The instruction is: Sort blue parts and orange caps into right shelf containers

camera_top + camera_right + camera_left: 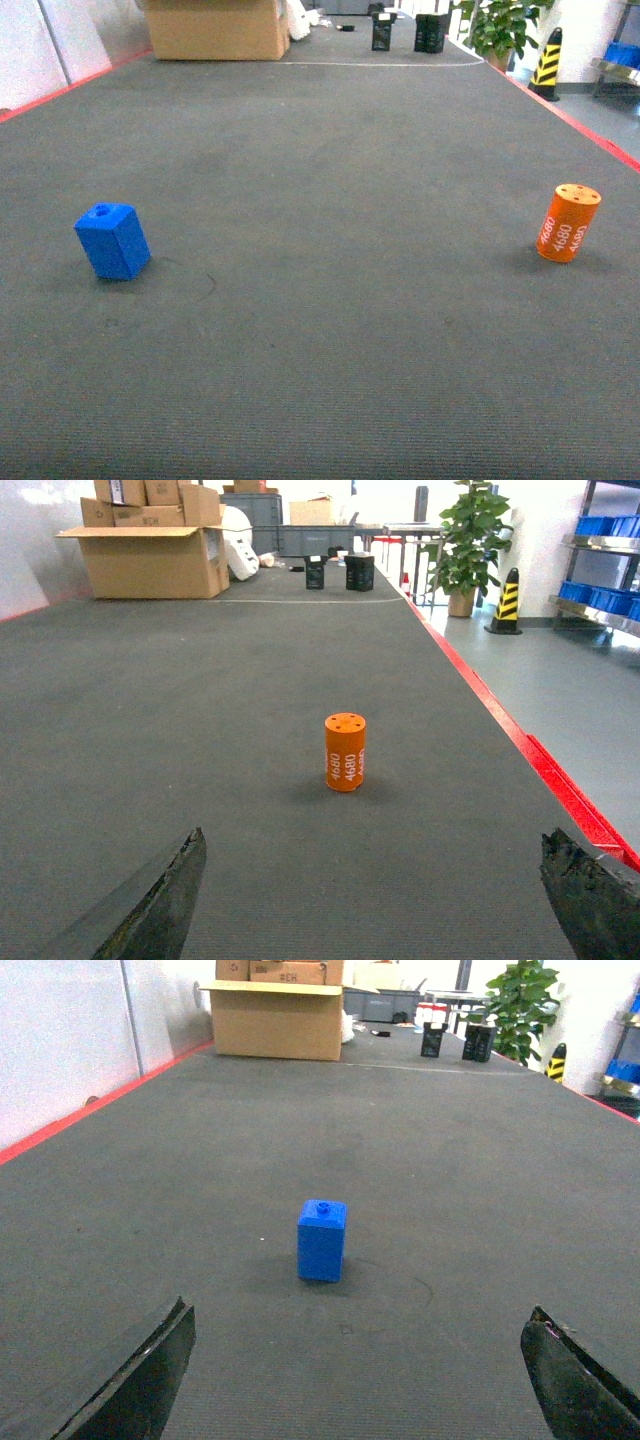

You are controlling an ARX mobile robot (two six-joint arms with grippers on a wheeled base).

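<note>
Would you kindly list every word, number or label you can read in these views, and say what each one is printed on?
"4680": white print repeated around the side of the orange cap, also seen from the head view.
Print on the cardboard boxes at the far end: too blurred to read.
Blue part: no text visible.

Dark grey mat [330,330] edged in red; at the far end an open cardboard box [215,28], two black crates [405,32], potted plant [500,25], striped yellow-black post [546,62], possibly a bollard.
</note>
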